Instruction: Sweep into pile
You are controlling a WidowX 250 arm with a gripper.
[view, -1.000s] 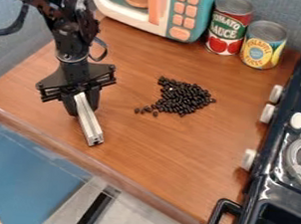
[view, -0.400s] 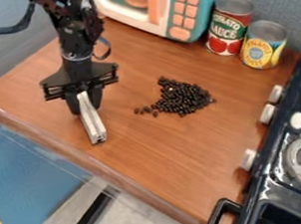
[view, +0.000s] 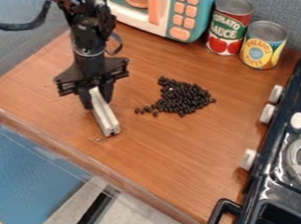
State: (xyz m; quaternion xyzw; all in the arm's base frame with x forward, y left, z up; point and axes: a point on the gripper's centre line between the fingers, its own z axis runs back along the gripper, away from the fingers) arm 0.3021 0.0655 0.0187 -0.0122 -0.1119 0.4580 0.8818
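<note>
In the camera view, the gripper [view: 96,98] hangs over the left part of the wooden counter [view: 176,151], its fingers pinching one end of a pale metal bar [view: 105,112]. The bar slants down and to the right in the view, its free end pointing toward the counter's front edge; whether it touches the wood I cannot tell. Small dark bits [view: 98,140] lie near that end.

The black beans [view: 184,100] form an uneven heap to the right of the bar, apart from it, with a thin tail of loose ones [view: 146,109] on the side toward the gripper. Wood runs between bar and tail, with nothing standing in the way there.

Behind the heap, at the back of the counter, stand a toy microwave [view: 193,13] and, beside it, two upright cans: the tomato can [view: 230,24] and the pineapple can [view: 262,45]. The black stove [view: 261,187] bounds the right side, its white knobs [view: 267,113] jutting toward the beans and its black handle [view: 221,208] reaching over the near right corner. Wood stretches from the heap to the knobs and to the slanting front edge, which has a see-through rim [view: 126,184].
</note>
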